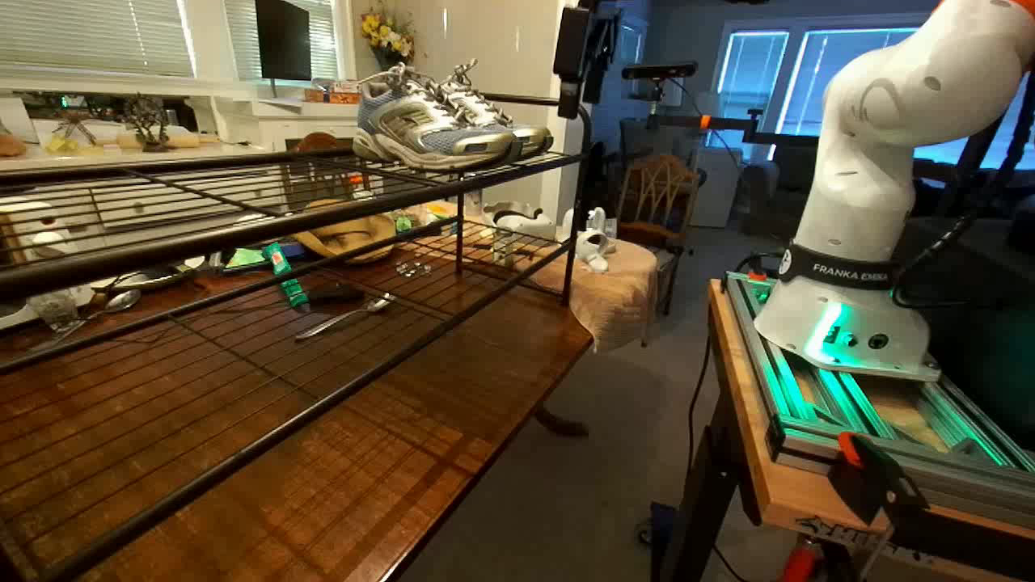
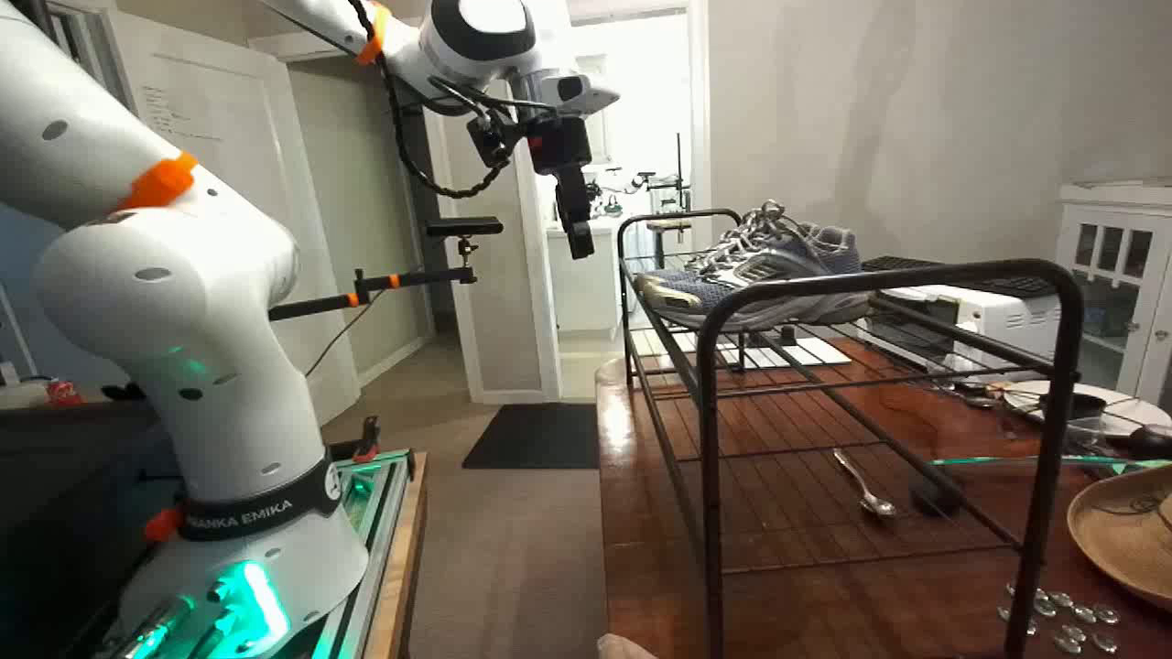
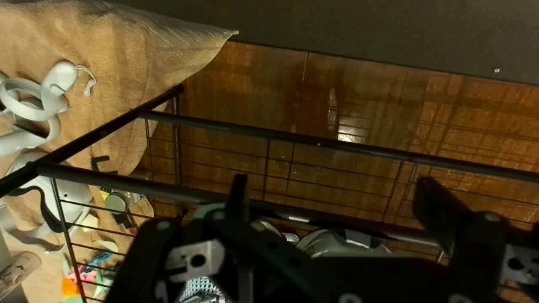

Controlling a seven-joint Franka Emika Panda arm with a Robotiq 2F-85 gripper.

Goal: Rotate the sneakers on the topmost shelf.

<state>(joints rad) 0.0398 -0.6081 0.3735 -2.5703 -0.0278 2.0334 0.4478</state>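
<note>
The silvery-grey sneakers (image 1: 437, 125) (image 2: 769, 275) sit side by side at one end of the topmost shelf (image 1: 242, 229) of the black wire rack, in both exterior views. Their toes point toward the robot's side. My gripper (image 2: 579, 247) is open and empty. It hangs pointing down, higher than the shoes and on the robot's side of the rack. In an exterior view only its dark fingers (image 1: 571, 105) show. In the wrist view my spread fingers (image 3: 332, 179) lie over the shelf's rail, and my gripper hides most of the sneakers, leaving a shoe tip (image 3: 337, 242) visible.
The rack stands on a brown wooden table (image 1: 485, 380). A lower wire tier lies under the shelf. A spoon (image 2: 865, 485), a straw hat (image 2: 1126, 531) and glass beads are on the table. A cloth-covered table (image 1: 623, 279) holds white headset gear. A white toaster oven (image 2: 989, 320) stands behind.
</note>
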